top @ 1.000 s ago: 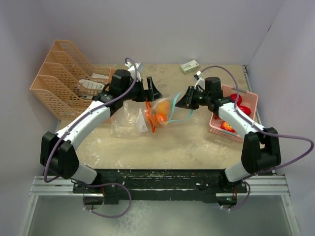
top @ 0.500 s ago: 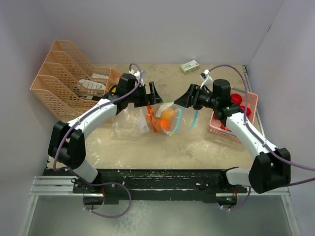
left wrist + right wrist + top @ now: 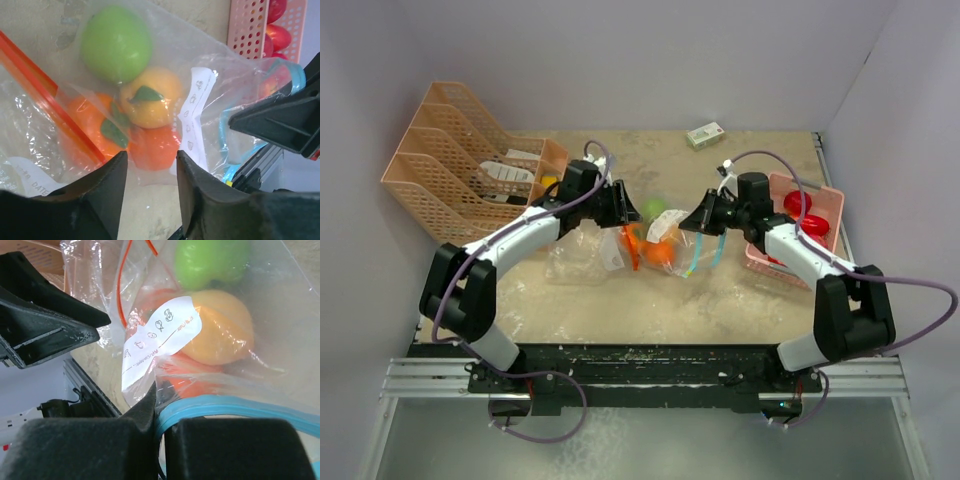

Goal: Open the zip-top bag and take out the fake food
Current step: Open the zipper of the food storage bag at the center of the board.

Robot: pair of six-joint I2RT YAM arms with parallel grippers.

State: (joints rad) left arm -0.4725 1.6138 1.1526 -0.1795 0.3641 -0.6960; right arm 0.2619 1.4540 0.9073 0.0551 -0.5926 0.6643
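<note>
Tabletop (image 3: pixel 720 295) holds bag (image 3: pixel 665 226) between file racks (image 3: pixel 450 170) and pink basket (image 3: pixel 807 184).

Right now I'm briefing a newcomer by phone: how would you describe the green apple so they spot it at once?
On the sandy table, find the clear bag with the blue zip, mid-table. Inside it, at the far end of the fruit pile, sits the apple: the only green piece, beside oranges.

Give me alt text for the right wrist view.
The right tool is shut on the blue-zipped rim of a clear bag holding a green apple and oranges. A white label sticks to the bag.
</note>
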